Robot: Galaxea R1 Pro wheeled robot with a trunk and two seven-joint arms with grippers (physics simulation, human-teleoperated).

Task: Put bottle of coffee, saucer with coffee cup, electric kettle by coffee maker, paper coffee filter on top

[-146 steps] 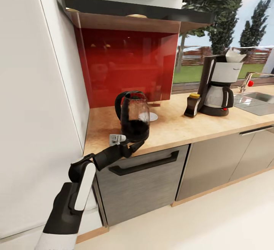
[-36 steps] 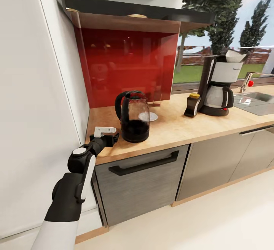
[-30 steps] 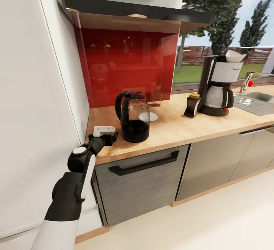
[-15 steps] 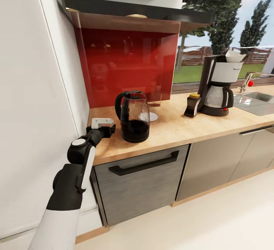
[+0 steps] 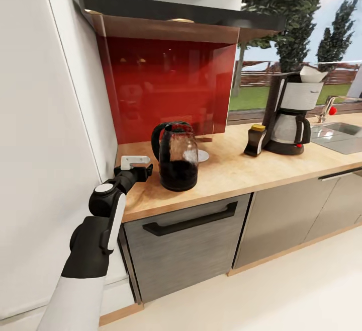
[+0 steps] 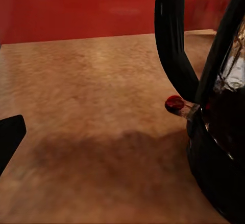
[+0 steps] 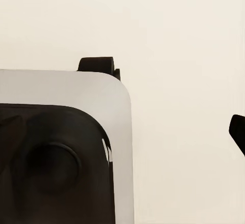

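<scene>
The electric kettle (image 5: 176, 159) stands upright on the kitchen countertop (image 5: 226, 167) near its left end. My left gripper (image 5: 147, 171) hovers open just left of the kettle, not touching it. The left wrist view shows one dark fingertip (image 6: 10, 138) and the kettle's handle (image 6: 173, 40) close by. Far to the right stands the coffee maker (image 5: 293, 119) with the paper coffee filter (image 5: 311, 74) on top and the bottle of coffee (image 5: 255, 140) against its left side. The saucer (image 5: 202, 155) lies behind the kettle. The coffee cup is out of view. My right gripper (image 7: 122, 132) hangs open over pale floor.
A tall white cabinet side (image 5: 50, 119) walls off the counter's left end. The black kitchen shelf (image 5: 176, 13) runs above the red back panel (image 5: 166, 84). A sink (image 5: 342, 135) and tap (image 5: 329, 107) sit right of the coffee maker. Bare worktop lies between kettle and bottle.
The left gripper has let go of the kettle, which now stands on the counter, and has drawn back to its left and slightly up. The head view has shifted a little.
</scene>
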